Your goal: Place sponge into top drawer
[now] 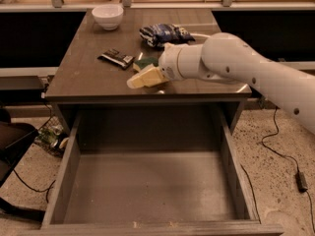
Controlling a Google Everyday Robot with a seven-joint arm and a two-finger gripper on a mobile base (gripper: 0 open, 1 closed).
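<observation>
Fingers of the gripper, their spread impossible to tell, hover near the table's front edge just beside the sponge, which a low, off-centre pass could shove toward the wrapper rather than the open top drawer.

Dim, warm light: the pincer hangs above the grey wood-grain table, pale glare arcing to its right, shadow darkening the wide grey top drawer below.
</observation>
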